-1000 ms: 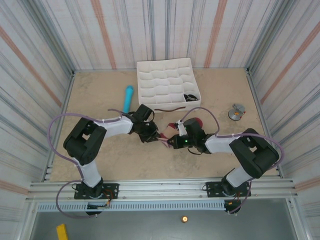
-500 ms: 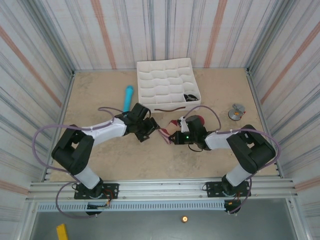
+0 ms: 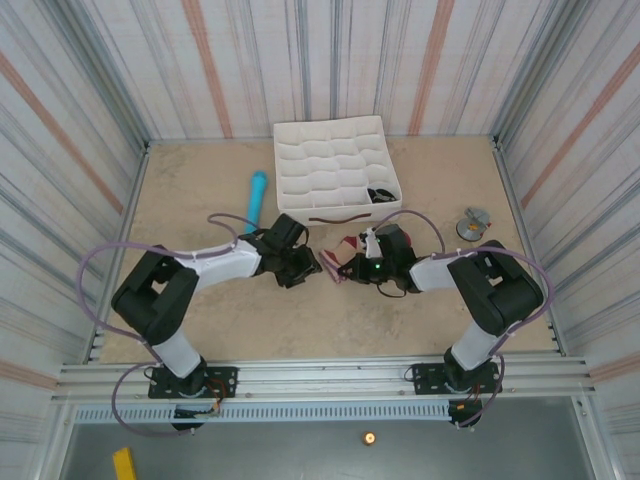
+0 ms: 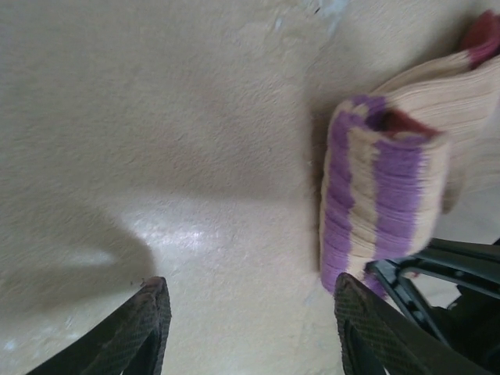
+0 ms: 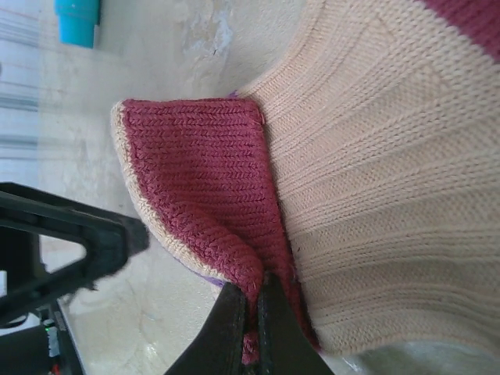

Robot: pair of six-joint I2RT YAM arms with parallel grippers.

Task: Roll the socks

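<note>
The beige sock (image 5: 383,180) with a maroon patch (image 5: 195,172) and a purple-striped cuff (image 4: 375,203) lies folded on the tan table between the two arms (image 3: 352,247). My right gripper (image 5: 254,312) is shut on the sock's maroon edge, pinching the fabric (image 3: 342,270). Just left of the cuff, my left gripper (image 4: 250,293) stands open with only bare table between its fingers (image 3: 312,263). Its right finger (image 4: 375,328) is close beside the cuff. The black sock (image 3: 380,195) lies in a front compartment of the white tray.
The white compartment tray (image 3: 279,160) stands at the back centre. A light-blue cylinder (image 3: 257,195) lies to its left, also at the top left of the right wrist view (image 5: 76,12). A small grey object (image 3: 473,222) sits at the right. Striped walls enclose the table.
The left gripper has opened and come off the sock's cuff. The right gripper, still shut on the sock, has carried it a little away from the near edge toward the tray.
</note>
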